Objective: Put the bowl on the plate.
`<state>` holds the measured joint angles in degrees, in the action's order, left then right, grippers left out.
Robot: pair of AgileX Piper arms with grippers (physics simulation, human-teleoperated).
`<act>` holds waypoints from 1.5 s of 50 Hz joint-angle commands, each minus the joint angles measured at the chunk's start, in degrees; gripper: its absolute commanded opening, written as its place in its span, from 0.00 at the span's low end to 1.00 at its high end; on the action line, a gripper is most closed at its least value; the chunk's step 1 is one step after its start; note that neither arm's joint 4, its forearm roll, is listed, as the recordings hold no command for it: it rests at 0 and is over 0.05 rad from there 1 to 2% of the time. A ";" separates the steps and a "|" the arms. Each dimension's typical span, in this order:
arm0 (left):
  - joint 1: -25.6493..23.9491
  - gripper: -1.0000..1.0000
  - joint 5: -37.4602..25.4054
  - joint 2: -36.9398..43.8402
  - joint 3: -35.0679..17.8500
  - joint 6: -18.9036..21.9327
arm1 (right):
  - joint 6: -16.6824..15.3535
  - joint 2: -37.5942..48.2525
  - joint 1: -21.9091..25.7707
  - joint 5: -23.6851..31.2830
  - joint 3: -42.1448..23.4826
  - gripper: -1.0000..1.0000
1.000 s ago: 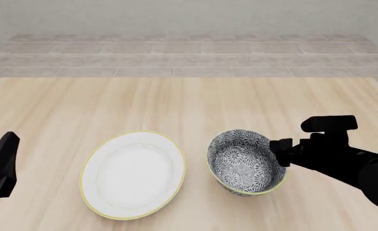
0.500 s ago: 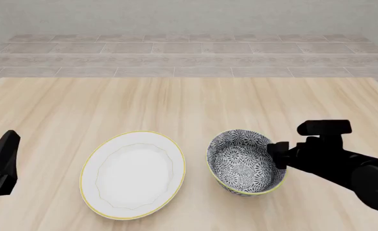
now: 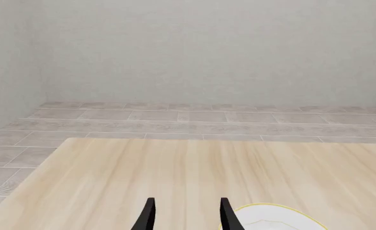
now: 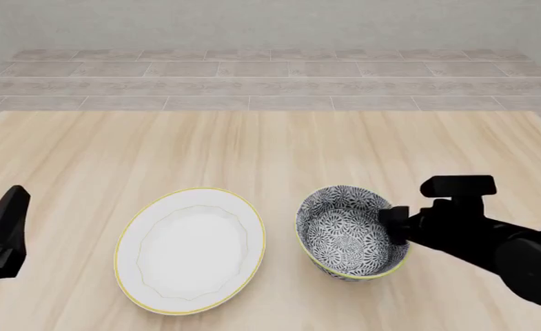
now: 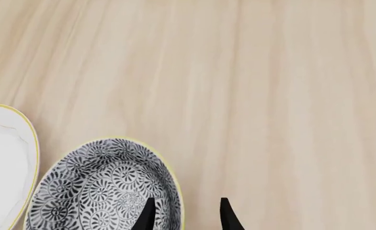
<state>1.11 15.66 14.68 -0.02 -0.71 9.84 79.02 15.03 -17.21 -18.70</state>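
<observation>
The bowl point(image 4: 351, 232) sits upright on the table point(image 4: 270, 145), just to the right of the plate point(image 4: 190, 249) in the front view, the two rims close together but apart. The plate lies flat on the table with nothing on it.

The right gripper point(image 5: 185, 216) is at the bowl's right-hand rim. In the right wrist view its jaws stand apart, straddling the yellowish rim: one black finger point(image 5: 147, 214) shows over the patterned inside of the bowl, the other over the bare table just outside the wall. The rim passes through the gap between them, nearer the inner finger. Whether either finger touches the wall cannot be told, since only the fingertips show at the picture's edge. The jaws are released, not clamped on anything. From the front view the same gripper point(image 4: 391, 224) reaches in from the right, its dark body overlapping the bowl's right edge, the arm trailing off toward the lower right corner.

The left gripper point(image 3: 185, 216) hangs over the near left part of the table, well apart from the bowl. Its jaws are likewise parted and hold nothing; the left wrist view shows the plate's gold rim point(image 3: 271, 218) just beyond one fingertip, with bare table ahead and a tiled floor point(image 3: 175, 117) and pale wall point(image 3: 207, 48) past the table's far edge.
</observation>
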 commanded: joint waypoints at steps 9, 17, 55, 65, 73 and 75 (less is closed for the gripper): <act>-0.21 1.00 0.68 0.94 0.01 0.16 | 0.47 1.51 0.46 -0.66 -0.19 1.00; -0.30 1.00 0.87 1.30 0.01 0.22 | 0.65 2.95 0.49 -1.48 -0.33 1.00; -0.07 1.00 4.22 4.80 0.01 0.58 | -2.17 5.43 -1.50 -2.81 -0.56 0.00; 0.02 1.00 5.78 6.29 0.01 0.52 | -1.47 2.21 -1.20 0.57 -1.54 0.00; 0.06 1.00 6.06 6.51 0.01 0.53 | 1.09 0.99 0.09 3.91 -2.89 0.00; 0.10 1.00 6.23 6.65 0.01 0.50 | 1.88 0.76 0.51 4.46 -3.09 0.00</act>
<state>1.10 21.17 20.68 -0.01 -0.16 9.96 81.49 15.07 -15.89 -20.73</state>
